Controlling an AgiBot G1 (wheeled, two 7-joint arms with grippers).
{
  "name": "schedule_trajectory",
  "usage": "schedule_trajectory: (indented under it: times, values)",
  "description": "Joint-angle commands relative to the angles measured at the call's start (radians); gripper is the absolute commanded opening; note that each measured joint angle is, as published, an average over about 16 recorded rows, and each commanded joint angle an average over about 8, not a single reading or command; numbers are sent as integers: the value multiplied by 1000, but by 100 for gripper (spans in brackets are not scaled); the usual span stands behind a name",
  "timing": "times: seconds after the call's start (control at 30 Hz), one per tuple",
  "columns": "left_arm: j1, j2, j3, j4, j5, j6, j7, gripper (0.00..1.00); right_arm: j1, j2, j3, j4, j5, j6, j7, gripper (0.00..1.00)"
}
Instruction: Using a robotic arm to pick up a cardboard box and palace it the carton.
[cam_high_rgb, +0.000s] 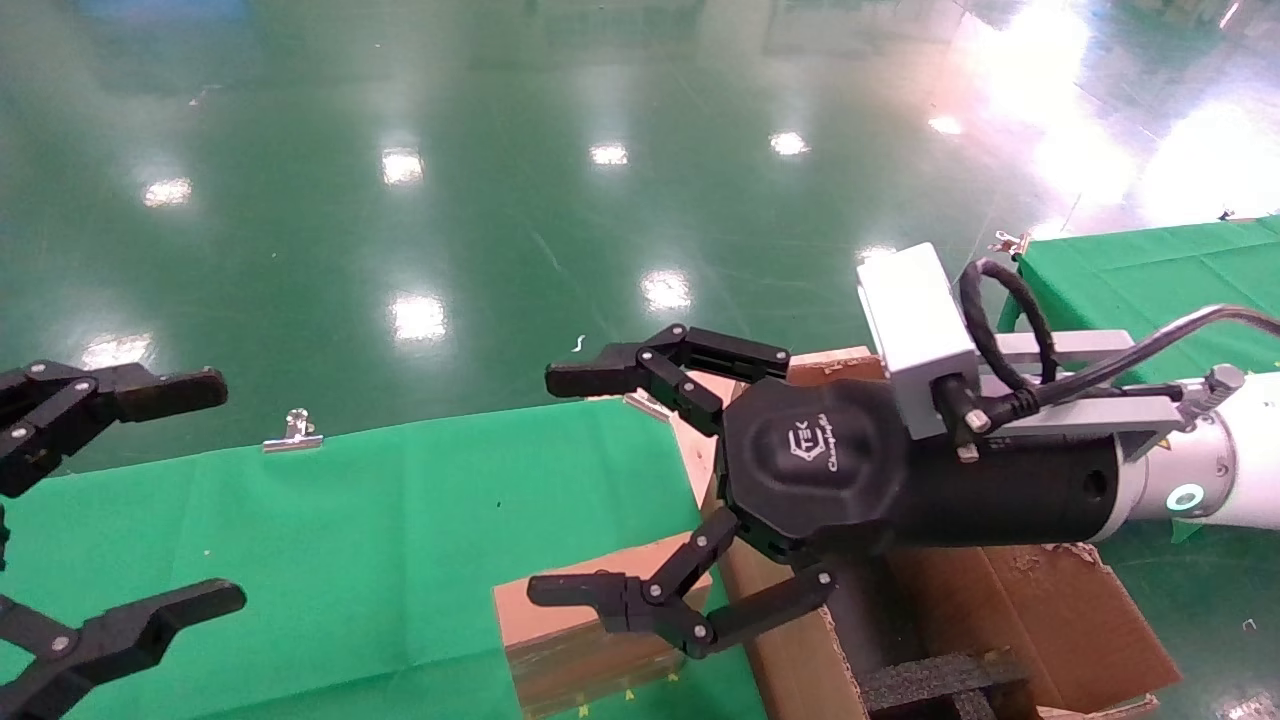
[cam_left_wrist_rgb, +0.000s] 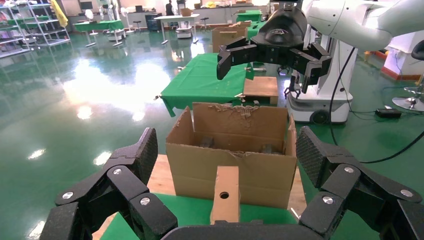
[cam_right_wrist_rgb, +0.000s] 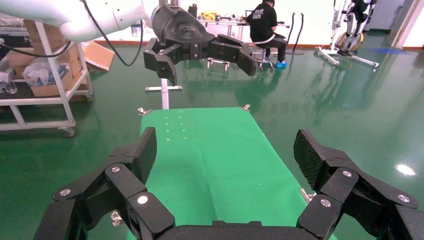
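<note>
Head view, progress: nothing is delivered yet. The cardboard box (cam_high_rgb: 590, 640) lies on the green tabletop (cam_high_rgb: 330, 540), just beside the carton (cam_high_rgb: 1010, 620) and outside it.
Head view, right arm: the robotic arm (cam_high_rgb: 1215, 465) reaches across the carton, and its right gripper (cam_high_rgb: 570, 480) hangs above the box with fingers (cam_high_rgb: 590, 378) spread wide, grasping nothing.
Head view, left arm: the left gripper (cam_high_rgb: 215, 490) hovers at the tabletop's far left, well apart from the box, fingers released and empty.
Head view, what is left: by my reading, the whole pick remains, namely descend, close on the box, lift, and carry it over the carton wall.
Left wrist view, task things: the cardboard box (cam_left_wrist_rgb: 225, 195), its round hole (cam_left_wrist_rgb: 224, 195) facing this camera, sits against the near wall of the carton (cam_left_wrist_rgb: 232, 165), whose torn flap (cam_left_wrist_rgb: 240, 120) stands up behind.
Left wrist view, grippers: the left gripper (cam_left_wrist_rgb: 227, 160) frames the scene with fingers apart; the right gripper (cam_left_wrist_rgb: 272, 62) shows farther off, above the carton, also released.
Right wrist view, surface: the green tabletop (cam_right_wrist_rgb: 210, 160) stretches ahead, cloth smooth and held by metal clips (cam_right_wrist_rgb: 144, 111) at its far corners.
Right wrist view, grippers: the right gripper (cam_right_wrist_rgb: 225, 155) is spread; the left gripper (cam_right_wrist_rgb: 202, 62) hangs opposite, unclenched.
Right wrist view, room: glossy green floor (cam_right_wrist_rgb: 340, 115), a wheeled shelf cart (cam_right_wrist_rgb: 45, 95), and a seated person (cam_right_wrist_rgb: 262, 25) at a far bench.
</note>
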Motion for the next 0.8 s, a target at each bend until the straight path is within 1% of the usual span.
schedule_trajectory:
  times: [0.03, 0.47, 0.5, 0.53, 0.73, 0.77, 0.8]
  values:
    - [0, 0, 0, 0, 0, 0, 0, 100, 0, 0, 0, 0, 0, 0, 0, 100]
    - [0, 0, 0, 0, 0, 0, 0, 100, 0, 0, 0, 0, 0, 0, 0, 100]
    - [0, 0, 0, 0, 0, 0, 0, 93, 0, 0, 0, 0, 0, 0, 0, 100]
    - [0, 0, 0, 0, 0, 0, 0, 81, 0, 0, 0, 0, 0, 0, 0, 100]
    - [0, 0, 0, 0, 0, 0, 0, 6, 0, 0, 0, 0, 0, 0, 0, 100]
    - [0, 0, 0, 0, 0, 0, 0, 1, -1, 0, 1, 0, 0, -1, -1, 100]
    - [0, 0, 0, 0, 0, 0, 0, 0, 0, 0, 1, 0, 0, -1, -1, 100]
